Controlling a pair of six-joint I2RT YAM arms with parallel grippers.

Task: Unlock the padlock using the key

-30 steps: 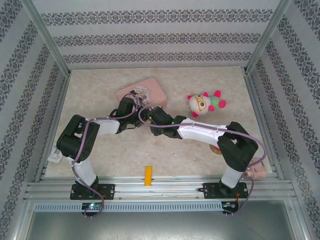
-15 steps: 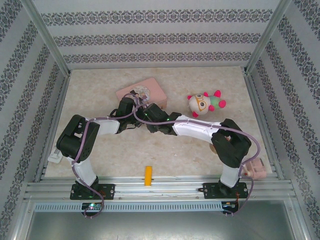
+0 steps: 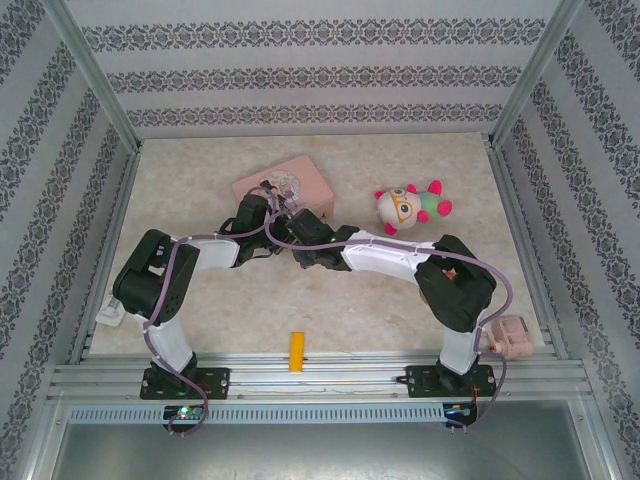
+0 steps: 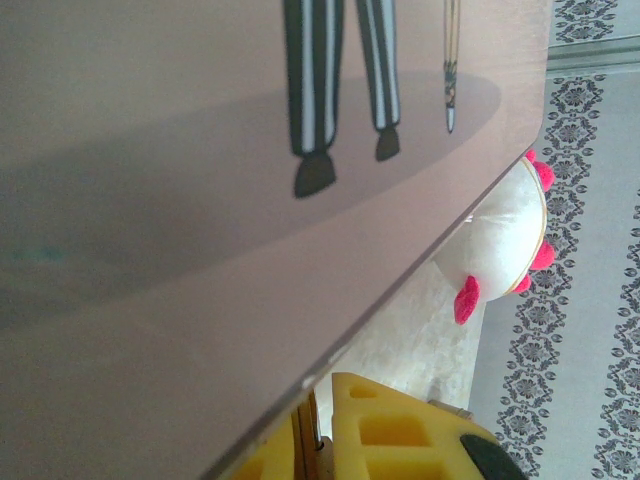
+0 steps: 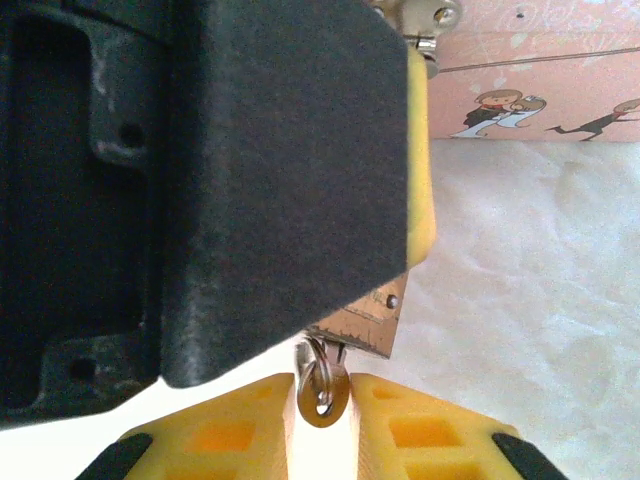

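Pink tin [image 3: 312, 180], overhead: far-centre; both wrists meet just in front of it.
Right arm, overhead: I've swung it left over the last second. The right gripper [image 3: 288, 222] is now up against the left gripper [image 3: 265, 203], where a gap showed before.
Padlock, overhead: can't pick it out, the wrists cover it.
Left wrist view: tin lid hangs close over the camera, plush toy [image 4: 500, 240] beyond its edge.
Left fingers [image 4: 400, 435]: almost together, a thin brown sliver between them.
Right wrist view, padlock [image 5: 355, 322]: brass base pokes out under the left claw, which is clamped on it just in front of the tin.
Key [image 5: 321, 388]: stem runs up into the padlock base and looks seated.
Right fingertips [image 5: 230, 435]: claw has just narrowed, now pinching the key head from both sides.
Meaning: insertion looks done; I judge the twist is next, and the tiny head may slip.
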